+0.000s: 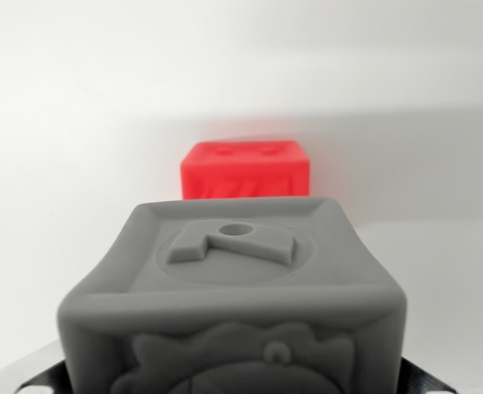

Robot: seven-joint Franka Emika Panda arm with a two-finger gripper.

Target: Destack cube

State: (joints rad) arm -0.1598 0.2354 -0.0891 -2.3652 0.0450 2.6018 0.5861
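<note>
Grey cube (233, 304) sits upright, flat side facing the camera, red cube (246, 170) behind; jaws' grip cannot be told.

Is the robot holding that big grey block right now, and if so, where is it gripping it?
It looks so, but cannot be confirmed. The grey cube fills the wrist view close up, with black gripper parts at its lower corners; the contact itself is hidden. The red cube sits apart, beyond it.

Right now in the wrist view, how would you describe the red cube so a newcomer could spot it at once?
Start at the big grey cube that fills the lower half of the wrist view. Look just past its far top edge, on the white surface, to the smaller-looking red cube. It is the only brightly coloured thing here, with embossed shapes on its top face.
</note>
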